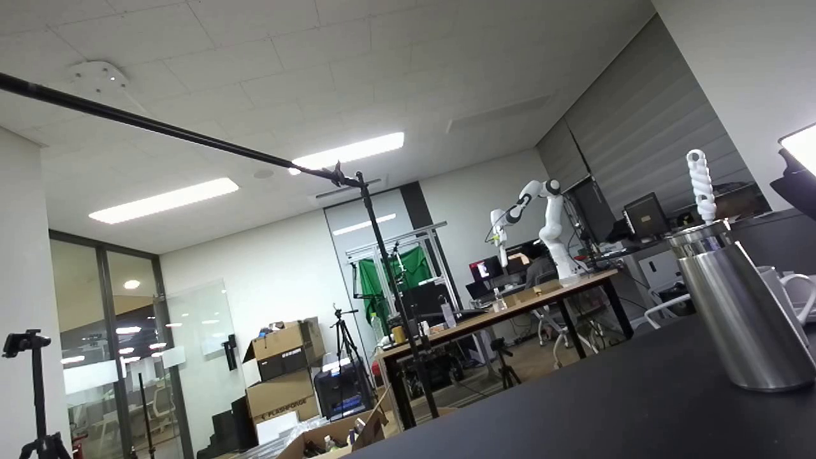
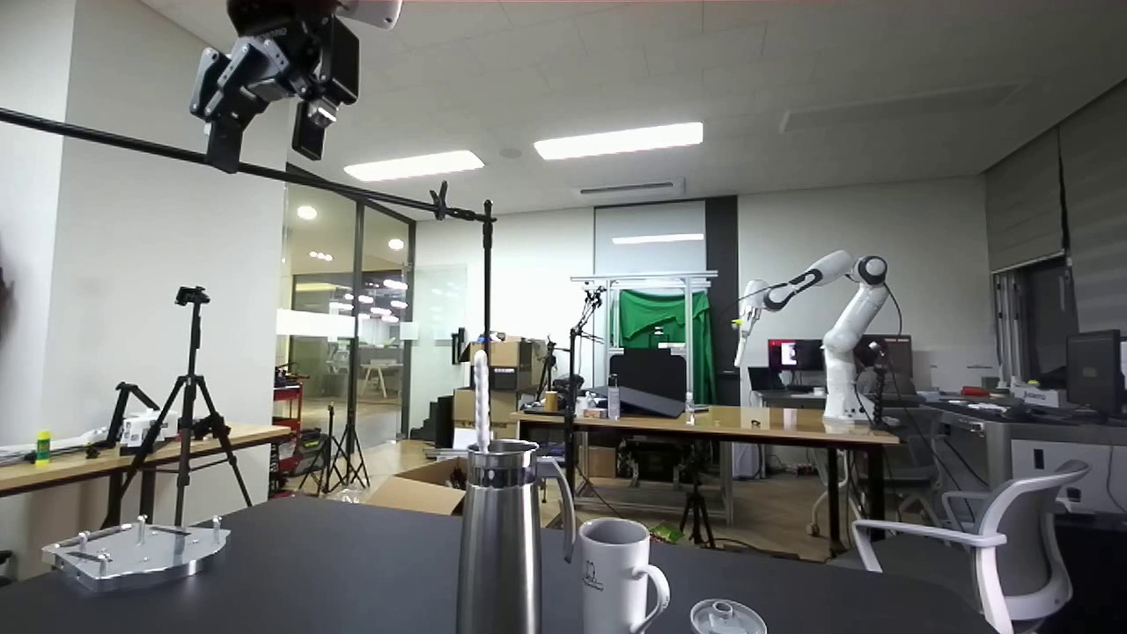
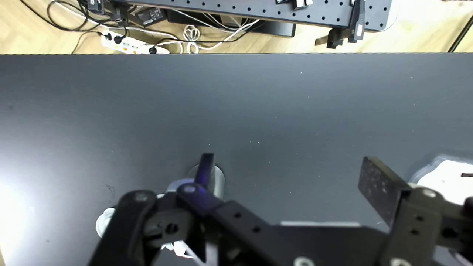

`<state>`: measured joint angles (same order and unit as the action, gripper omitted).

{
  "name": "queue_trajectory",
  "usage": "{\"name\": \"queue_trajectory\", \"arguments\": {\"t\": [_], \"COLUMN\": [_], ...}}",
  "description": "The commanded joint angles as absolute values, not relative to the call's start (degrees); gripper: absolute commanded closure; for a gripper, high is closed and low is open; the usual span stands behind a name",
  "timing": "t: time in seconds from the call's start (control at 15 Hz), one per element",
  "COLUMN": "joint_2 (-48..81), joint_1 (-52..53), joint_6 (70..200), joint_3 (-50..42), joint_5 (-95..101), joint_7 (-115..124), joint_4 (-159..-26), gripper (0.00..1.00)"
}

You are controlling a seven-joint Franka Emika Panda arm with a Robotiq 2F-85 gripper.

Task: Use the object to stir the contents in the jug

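Note:
The jug [image 2: 500,555], a tall brushed-steel cylinder, stands upright on the dark table in both exterior views. Out of its mouth rises the object [image 2: 482,401], a slim whitish twisted stick; its lower part is hidden inside the jug. In an exterior view the stick [image 1: 701,185] leans slightly. The jug's contents do not show. High above the table, up and to the left of the jug in an exterior view, hangs my gripper [image 2: 267,157], its fingers wide apart with nothing between them. In the wrist view, part of the jug [image 3: 218,181] appears behind the left finger [image 3: 205,171].
A white mug [image 2: 612,577] stands close beside the jug, on its handle side. Beyond the mug lies a clear lid [image 2: 726,618]. A silver plate with upright pegs [image 2: 136,555] rests on the table's other side. A black pole [image 2: 370,189] crosses behind the gripper.

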<state>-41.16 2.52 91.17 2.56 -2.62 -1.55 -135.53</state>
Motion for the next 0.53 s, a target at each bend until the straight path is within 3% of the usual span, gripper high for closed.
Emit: {"name": "queue_trajectory", "arguments": {"t": [0.0,0.47], "joint_2": [-41.08,-40.71], "joint_1": [2.72,2.9], "joint_6": [91.02,95.65], "joint_3": [2.43,1.42], "joint_5": [-2.54,-1.67], "joint_7": [-1.43,-4.16], "joint_4": [-135.36,-135.01], "gripper": [0.0,0.0]}}
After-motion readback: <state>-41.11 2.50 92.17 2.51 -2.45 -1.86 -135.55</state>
